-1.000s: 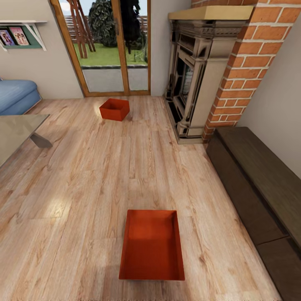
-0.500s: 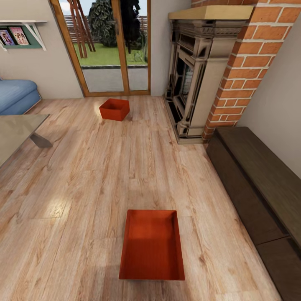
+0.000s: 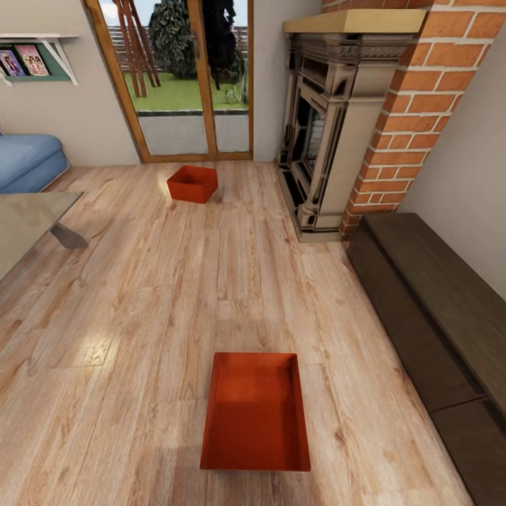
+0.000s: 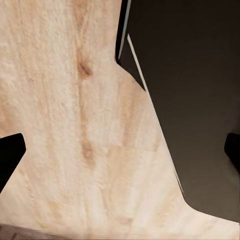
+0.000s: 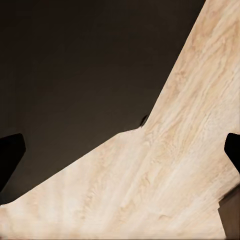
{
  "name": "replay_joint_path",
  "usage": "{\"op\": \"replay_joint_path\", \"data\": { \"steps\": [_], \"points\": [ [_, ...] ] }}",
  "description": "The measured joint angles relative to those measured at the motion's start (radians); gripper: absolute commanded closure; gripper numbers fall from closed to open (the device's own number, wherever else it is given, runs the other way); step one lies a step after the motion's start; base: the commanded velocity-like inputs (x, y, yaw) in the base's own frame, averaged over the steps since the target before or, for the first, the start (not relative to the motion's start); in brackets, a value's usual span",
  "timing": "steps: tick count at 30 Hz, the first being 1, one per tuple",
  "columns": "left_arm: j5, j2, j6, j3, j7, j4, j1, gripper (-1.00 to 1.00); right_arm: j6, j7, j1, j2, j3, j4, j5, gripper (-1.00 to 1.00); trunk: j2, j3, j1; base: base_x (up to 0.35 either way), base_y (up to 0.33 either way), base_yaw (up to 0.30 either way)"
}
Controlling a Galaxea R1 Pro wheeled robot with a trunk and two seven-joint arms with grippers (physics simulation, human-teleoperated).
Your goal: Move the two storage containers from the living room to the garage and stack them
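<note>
Storage containers (image 3: 256, 413) (image 3: 192, 183), well apart, wood-plank floor (image 3: 140, 295)

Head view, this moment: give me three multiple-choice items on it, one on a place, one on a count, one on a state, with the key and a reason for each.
1. Where does the far container stand?
A. By the glass doors
B. On the sofa
C. On the dark bench

2. How many red-orange containers are on the wood floor?
A. One
B. Two
C. Three

3. What is the state of the near container?
A. Upside down
B. Upright, nothing inside
C. Stacked on the other

Key: 1 A, the far container sits on the planks just in front of the glass doors. 2 B, it and the near container are the two on the wood floor. 3 B, its open top faces up, its bare bottom shows, and it stands alone.
</note>
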Motion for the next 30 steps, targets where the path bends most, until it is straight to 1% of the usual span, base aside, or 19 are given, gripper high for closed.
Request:
{"op": "replay_joint_path", "data": {
  "steps": [9,11,15,18,20,25,26,27,28,29,30],
  "points": [
    [-0.004,-0.002,-0.001,-0.001,0.001,-0.041,0.051,-1.0,-0.006,-0.013,0.051,0.001,0.004,-0.004,-0.051,-1.0,0.0,0.0,0.0,0.0,0.0,0.0],
    [-0.005,-0.002,0.0,-0.003,0.001,-0.052,0.062,-1.0,-0.004,-0.013,0.062,0.0,0.007,-0.009,-0.051,-1.0,0.0,0.0,0.0,0.0,0.0,0.0],
    [-0.008,0.004,0.017,-0.004,-0.002,-0.075,0.065,-1.0,-0.007,-0.011,0.058,-0.01,0.011,-0.03,-0.051,-1.0,0.0,0.0,0.0,0.0,0.0,0.0],
    [-0.011,0.013,0.034,-0.004,-0.002,-0.092,0.065,-1.0,0.003,-0.017,0.056,-0.017,0.012,-0.046,-0.05,-1.0,0.0,0.0,0.0,0.0,0.0,0.0],
    [-0.013,0.017,0.045,-0.004,-0.001,-0.103,0.065,-1.0,0.014,-0.028,0.054,-0.028,0.011,-0.057,-0.049,-1.0,0.0,0.0,0.0,0.0,0.0,0.0],
    [-0.017,0.02,0.073,-0.004,0.004,-0.131,0.062,-1.0,0.042,-0.056,0.027,-0.055,0.008,-0.086,-0.049,-1.0,0.0,0.0,0.0,0.0,0.0,0.0],
    [-0.021,0.019,0.399,-0.004,0.005,-0.233,0.053,-1.0,0.201,-0.171,0.005,-0.057,0.005,-0.16,-0.051,-1.0,0.0,0.0,0.0,0.0,0.0,0.0],
    [-0.022,0.017,0.568,-0.005,0.006,-0.368,0.028,-1.0,0.224,-0.203,-0.019,-0.057,0.005,-0.297,-0.051,-1.0,0.0,0.0,0.0,0.0,0.0,0.0],
    [-0.026,0.013,0.612,-0.005,0.01,-0.609,-0.012,-1.0,0.245,-0.247,-0.081,-0.057,0.004,-0.49,-0.059,-1.0,0.0,0.0,0.0,0.0,0.0,0.0],
    [-0.034,0.009,0.62,-0.005,0.015,-0.864,-0.115,-1.0,0.25,-0.255,-0.154,-0.056,0.005,-0.681,-0.064,-1.0,0.0,0.001,0.0,0.0,0.0,0.0],
    [-0.043,0.007,0.623,-0.005,0.025,-0.998,-0.196,-1.0,0.253,-0.262,-0.181,-0.056,0.005,-0.725,-0.074,-1.0,0.0,0.001,0.0,0.0,0.0,0.0]
  ]
}}
